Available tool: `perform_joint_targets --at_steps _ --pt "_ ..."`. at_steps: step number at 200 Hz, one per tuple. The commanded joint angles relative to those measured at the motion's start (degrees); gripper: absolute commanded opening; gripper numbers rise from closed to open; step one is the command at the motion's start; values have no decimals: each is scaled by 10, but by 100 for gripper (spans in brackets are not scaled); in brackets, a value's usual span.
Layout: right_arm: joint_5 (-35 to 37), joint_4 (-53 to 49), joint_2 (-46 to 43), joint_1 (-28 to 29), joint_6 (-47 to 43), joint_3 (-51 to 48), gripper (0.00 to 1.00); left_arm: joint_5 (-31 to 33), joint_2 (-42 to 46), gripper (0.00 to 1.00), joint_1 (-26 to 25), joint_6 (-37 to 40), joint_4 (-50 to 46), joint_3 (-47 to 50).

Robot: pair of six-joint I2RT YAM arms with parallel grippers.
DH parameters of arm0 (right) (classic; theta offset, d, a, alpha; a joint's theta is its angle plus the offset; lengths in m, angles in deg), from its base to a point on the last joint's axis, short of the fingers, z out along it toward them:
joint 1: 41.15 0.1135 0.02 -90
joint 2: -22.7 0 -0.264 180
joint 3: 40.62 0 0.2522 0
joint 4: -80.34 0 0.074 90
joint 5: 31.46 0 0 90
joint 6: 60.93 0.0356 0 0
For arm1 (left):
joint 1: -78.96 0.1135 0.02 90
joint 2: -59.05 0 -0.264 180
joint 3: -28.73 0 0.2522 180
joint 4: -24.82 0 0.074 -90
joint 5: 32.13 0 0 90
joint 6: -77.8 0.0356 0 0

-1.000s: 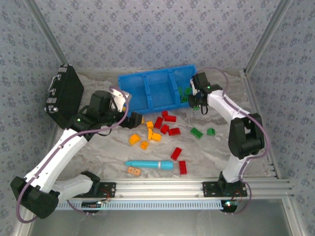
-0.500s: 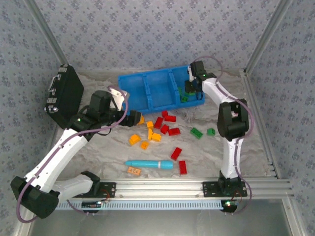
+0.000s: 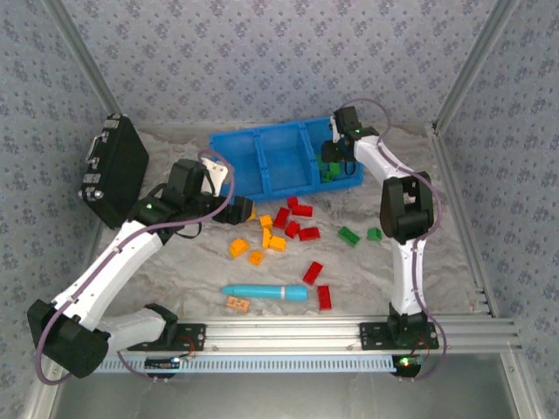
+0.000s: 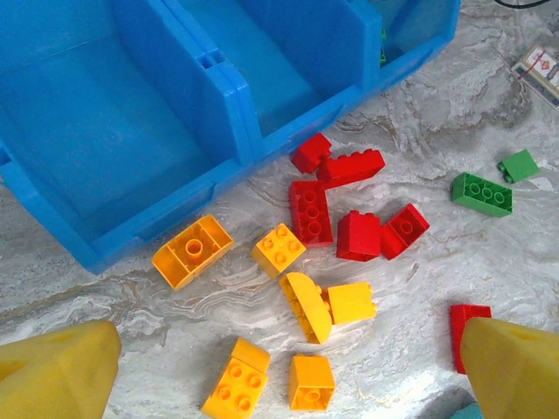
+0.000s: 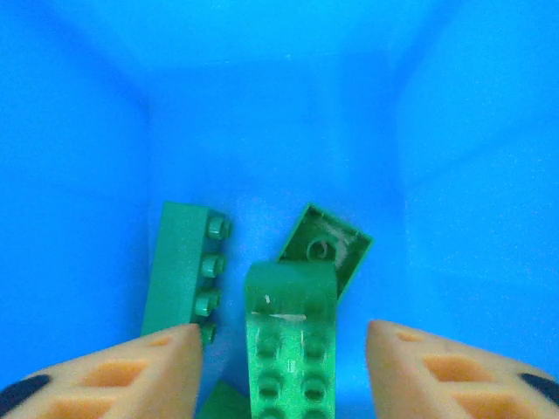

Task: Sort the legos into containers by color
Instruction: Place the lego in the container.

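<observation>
The blue three-compartment bin (image 3: 262, 135) lies at the back of the table. My right gripper (image 3: 335, 155) hangs open over its right compartment (image 5: 472, 175), where several green legos lie; a long green brick (image 5: 290, 340) rests between the spread fingers (image 5: 122, 375), touching neither. My left gripper (image 3: 239, 210) is open just in front of the bin's left end (image 4: 236, 113), above a group of orange-yellow legos (image 4: 279, 249). Red legos (image 3: 297, 220) cluster mid-table, and two green ones (image 3: 348, 235) sit to their right.
A black hard case (image 3: 113, 170) leans at the far left. A cyan pen-like cylinder (image 3: 265, 291) lies near the front edge, with an orange brick (image 3: 238, 303) in front of its left end and two red bricks (image 3: 324, 297) to its right. The metal frame rail runs along the front.
My right gripper has swung from beside the bin's right end to over its right compartment. The left arm has edged slightly forward toward the bin.
</observation>
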Motion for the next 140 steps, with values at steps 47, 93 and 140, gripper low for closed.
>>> perform_joint_targets --at_steps 47,93,140 --pt "14 -19 -166 4 7 -105 59 -21 36 100 -4 -8 11 12" --pt "-8 -19 -347 7 37 -337 67 -36 57 100 -4 -5 15 31" --pt "-46 5 -524 44 76 -569 83 -51 61 100 -4 9 10 35"
